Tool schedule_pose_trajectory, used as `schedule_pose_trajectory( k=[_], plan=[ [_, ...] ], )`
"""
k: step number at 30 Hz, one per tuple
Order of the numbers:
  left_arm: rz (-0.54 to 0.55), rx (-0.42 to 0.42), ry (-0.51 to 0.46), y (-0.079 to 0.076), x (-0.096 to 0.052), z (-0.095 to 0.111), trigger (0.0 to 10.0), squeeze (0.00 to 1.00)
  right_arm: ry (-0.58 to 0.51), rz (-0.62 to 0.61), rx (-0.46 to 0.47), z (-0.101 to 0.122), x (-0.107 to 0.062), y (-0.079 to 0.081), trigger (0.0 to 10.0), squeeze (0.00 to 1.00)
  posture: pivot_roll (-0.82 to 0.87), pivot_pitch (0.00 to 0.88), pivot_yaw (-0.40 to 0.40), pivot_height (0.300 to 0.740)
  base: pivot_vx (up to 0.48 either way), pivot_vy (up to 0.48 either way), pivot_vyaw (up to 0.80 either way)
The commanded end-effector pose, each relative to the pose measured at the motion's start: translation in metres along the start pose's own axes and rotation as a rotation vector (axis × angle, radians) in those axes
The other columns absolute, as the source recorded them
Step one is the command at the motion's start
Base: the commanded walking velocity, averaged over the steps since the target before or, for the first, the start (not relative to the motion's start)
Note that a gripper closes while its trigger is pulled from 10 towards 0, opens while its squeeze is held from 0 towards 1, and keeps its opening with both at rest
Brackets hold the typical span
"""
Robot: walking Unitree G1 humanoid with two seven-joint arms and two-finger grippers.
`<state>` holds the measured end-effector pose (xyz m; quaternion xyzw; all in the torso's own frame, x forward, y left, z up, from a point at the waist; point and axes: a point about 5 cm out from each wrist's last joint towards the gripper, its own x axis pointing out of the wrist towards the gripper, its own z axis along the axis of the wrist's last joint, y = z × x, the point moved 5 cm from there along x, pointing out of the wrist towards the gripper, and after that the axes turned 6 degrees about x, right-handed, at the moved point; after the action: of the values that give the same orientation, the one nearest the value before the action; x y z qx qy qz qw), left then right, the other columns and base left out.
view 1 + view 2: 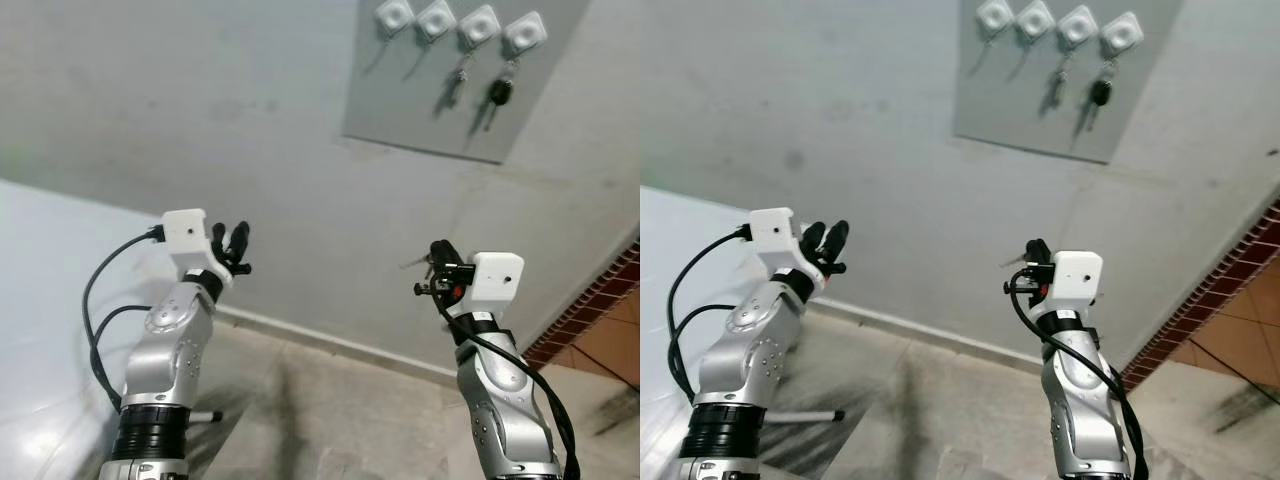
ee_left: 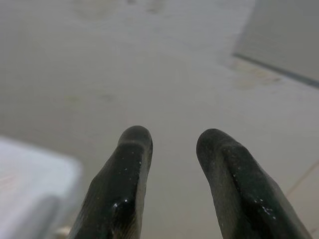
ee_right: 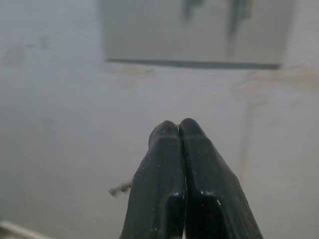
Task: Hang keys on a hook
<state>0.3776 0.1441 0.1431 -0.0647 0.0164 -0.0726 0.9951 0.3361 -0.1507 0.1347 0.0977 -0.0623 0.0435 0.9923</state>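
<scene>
Keys point(image 3: 120, 188) peek beside the pinched right hand point(image 3: 178, 124)

- Your way up to the panel point(image 1: 440, 110) is bare wall point(image 1: 200, 100); nothing stands between.
- Two left hooks point(image 1: 394, 14) hang free.
- Two right hooks point(image 1: 524, 32) are taken by hung keys point(image 1: 497, 95).
- Brick edge point(image 1: 590, 305) bounds your right.

I am indoors in what looks like a home entry or hallway: a plain grey wall point(image 1: 200, 120) carries a grey panel point(image 1: 430, 115) with four white hooks point(image 1: 460, 25), keys point(image 1: 500, 95) hanging, above tiled floor point(image 1: 330, 410) and brick-red tiling point(image 1: 590, 310).
</scene>
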Motion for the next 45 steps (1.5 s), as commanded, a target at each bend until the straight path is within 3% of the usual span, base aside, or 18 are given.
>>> schedule_pose_trajectory(
  k=[1,18,27,33,35,38,45],
  plan=[
    [-0.022,-0.001,0.007,-0.007,0.0,-0.001,10.0,0.0,-0.006,-0.011,-0.007,0.003,-0.001,-0.006,10.0,0.0,0.14,0.0,-0.022,0.74,0.364,0.0,0.0],
    [0.0,-0.015,0.014,-0.005,0.001,-0.002,10.0,0.0,-0.004,-0.004,-0.007,0.002,0.0,-0.005,10.0,0.0,0.15,0.0,-0.025,0.74,0.324,0.0,0.0],
    [0.041,-0.004,0.005,-0.003,0.001,0.0,10.0,0.0,0.003,0.004,-0.011,0.002,0.001,-0.003,10.0,0.0,0.15,0.0,-0.028,0.74,0.0,0.0,0.0],
    [-0.03,0.022,-0.028,-0.021,0.005,0.013,10.0,0.0,-0.002,0.016,-0.015,0.006,0.003,-0.004,10.0,0.0,0.16,0.0,-0.036,0.74,0.0,0.0,0.0],
    [-0.119,0.073,-0.065,-0.041,0.011,0.028,10.0,0.0,-0.025,0.05,-0.028,0.015,0.013,0.001,10.0,0.0,0.15,0.0,-0.033,0.74,0.0,0.0,0.0],
    [-0.173,0.081,-0.075,-0.052,0.015,0.037,10.0,0.0,-0.054,0.091,-0.037,0.026,0.024,0.009,10.0,0.0,0.15,0.0,-0.031,0.74,0.0,0.0,0.0],
    [-0.245,0.117,-0.103,-0.064,0.019,0.053,10.0,0.0,-0.1,0.157,-0.065,0.045,0.045,0.023,10.0,0.0,0.15,0.015,-0.027,0.74,0.0,0.0,0.0]
  ],
)
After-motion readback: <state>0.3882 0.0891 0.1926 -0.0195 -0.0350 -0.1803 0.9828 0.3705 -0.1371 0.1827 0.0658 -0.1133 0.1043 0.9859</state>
